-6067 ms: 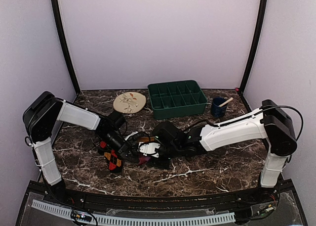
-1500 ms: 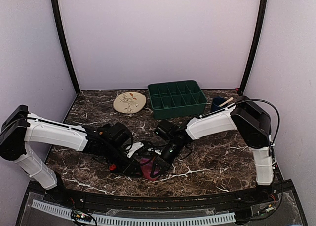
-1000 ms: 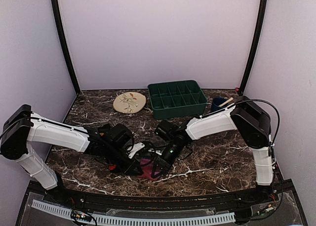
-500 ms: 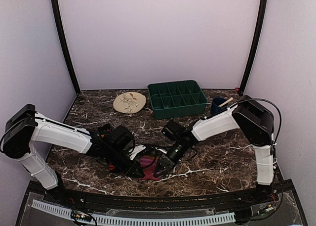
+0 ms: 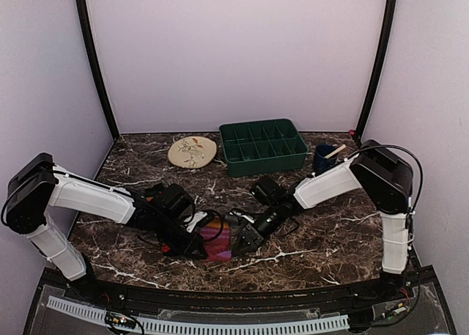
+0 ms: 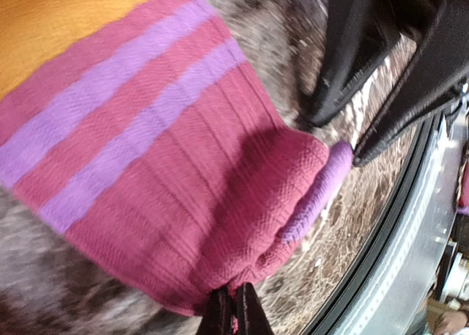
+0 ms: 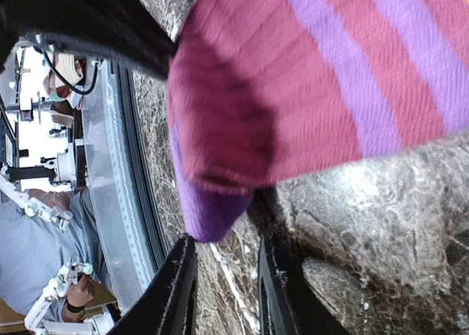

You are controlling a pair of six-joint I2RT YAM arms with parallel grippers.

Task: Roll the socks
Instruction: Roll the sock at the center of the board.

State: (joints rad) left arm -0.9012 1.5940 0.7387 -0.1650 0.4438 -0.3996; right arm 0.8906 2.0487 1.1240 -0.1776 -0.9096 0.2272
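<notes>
1. Marble table (image 5: 322, 240): all items sit on it.
2. Left arm (image 5: 88, 196) and right arm (image 5: 330, 182) both reach low toward the near centre and meet there.
3. Green compartment tray (image 5: 267, 163): far centre, well apart from the arms' working area.
4. Floral plate (image 5: 192, 152): far, just left of the tray.
5. Magenta sock (image 5: 215, 240): near centre, between the two grippers. It's bunched, with the orange cuff on the far side and the purple toe tucked at the near edge.
6. Blue cup (image 5: 323, 159): far right, with a stick in it.
7. Left gripper (image 6: 233, 307): fingers pinched together on the magenta sock's near edge.
8. Right gripper (image 7: 223, 251): fingers spread and holding nothing. The tips are just beside the purple toe.
9. Black argyle sock (image 5: 167, 248): only a red scrap shows under the left wrist; the rest is hidden.
</notes>
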